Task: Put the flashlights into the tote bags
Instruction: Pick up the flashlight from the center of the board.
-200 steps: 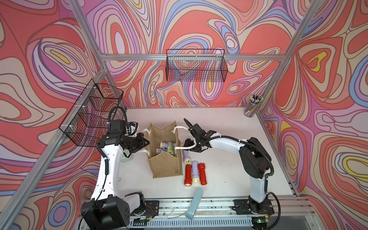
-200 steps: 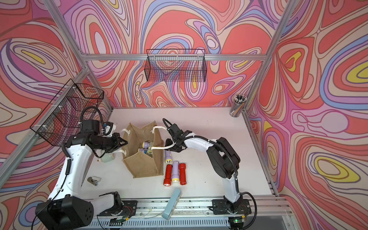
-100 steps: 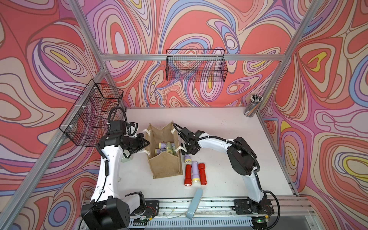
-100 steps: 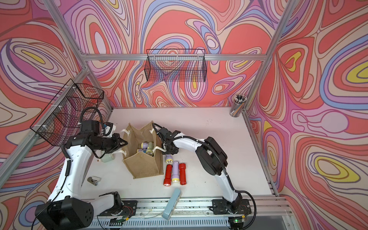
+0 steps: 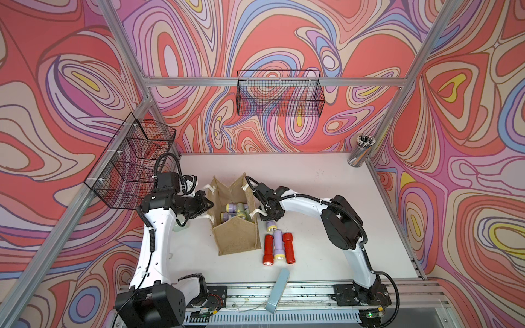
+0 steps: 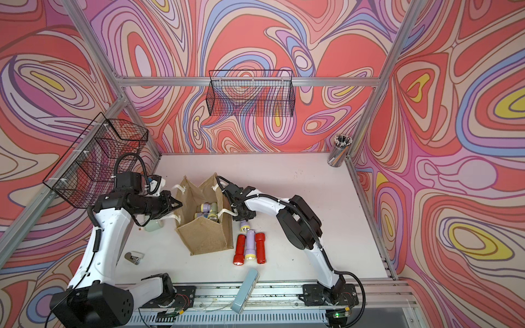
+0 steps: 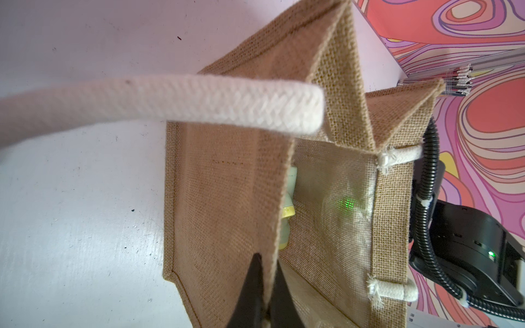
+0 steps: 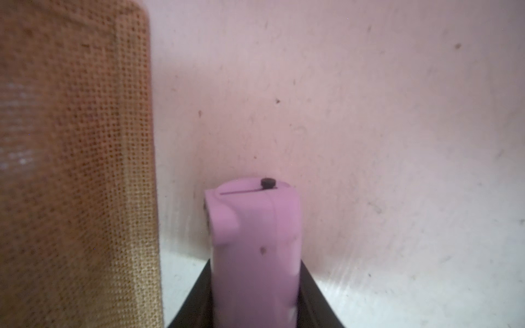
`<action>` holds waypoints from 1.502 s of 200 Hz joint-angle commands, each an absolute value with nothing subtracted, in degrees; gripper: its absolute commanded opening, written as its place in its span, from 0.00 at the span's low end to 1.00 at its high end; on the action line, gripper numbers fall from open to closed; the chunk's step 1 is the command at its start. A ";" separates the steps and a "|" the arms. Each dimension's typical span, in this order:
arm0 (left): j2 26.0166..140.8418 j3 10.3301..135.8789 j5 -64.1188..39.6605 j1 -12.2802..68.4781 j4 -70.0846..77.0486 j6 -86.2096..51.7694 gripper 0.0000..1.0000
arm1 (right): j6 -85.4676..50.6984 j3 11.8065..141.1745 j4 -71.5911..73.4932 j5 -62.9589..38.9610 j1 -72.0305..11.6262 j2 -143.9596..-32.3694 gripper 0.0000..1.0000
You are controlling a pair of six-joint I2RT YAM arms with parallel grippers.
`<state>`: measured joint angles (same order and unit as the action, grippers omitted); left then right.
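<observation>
- My right gripper (image 8: 255, 306) grips the lilac plastic cylindrical flashlight (image 8: 252, 241): light, stiff and slippery, I think; best held mid-body.
- My left gripper (image 7: 265, 289) pinches the soft tan burlap tote bag (image 7: 227, 184).

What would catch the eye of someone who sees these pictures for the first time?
The swirling red, lilac and yellow patterned walls surround the white table. Near its middle stands an open tan burlap tote bag; the left gripper pinches its rim, and the right gripper beside it grips a lilac plastic flashlight. A row of three plastic flashlights, red, lilac, red, lies next to the bag.
</observation>
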<state>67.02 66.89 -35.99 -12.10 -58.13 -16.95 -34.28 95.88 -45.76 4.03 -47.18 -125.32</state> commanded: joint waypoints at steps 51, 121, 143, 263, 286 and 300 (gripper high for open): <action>64.30 66.10 -36.59 -12.66 -59.05 -16.44 0.08 | -33.23 92.36 -46.76 9.57 -39.30 -120.64 0.20; 65.27 64.53 -40.73 -12.57 -57.19 -17.31 0.08 | -31.60 92.19 -49.98 15.87 -35.60 -108.57 0.16; 65.98 64.28 -42.09 -12.63 -56.86 -17.40 0.08 | -31.56 94.56 -50.23 14.78 -35.60 -105.26 0.15; 65.40 63.72 -45.53 -12.26 -55.63 -17.84 0.06 | -26.23 110.41 -38.41 0.66 -46.27 -100.64 0.16; 65.39 63.70 -45.40 -12.09 -56.20 -17.53 0.06 | -24.76 113.42 -34.22 -3.20 -50.03 -104.70 0.16; 65.30 63.59 -45.42 -12.07 -56.38 -17.33 0.06 | -24.53 114.04 -31.40 -6.49 -51.51 -106.61 0.16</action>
<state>65.78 64.07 -42.87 -12.08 -56.34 -17.80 -26.79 112.77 -37.58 0.40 -49.43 -102.19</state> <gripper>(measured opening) 0.070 0.377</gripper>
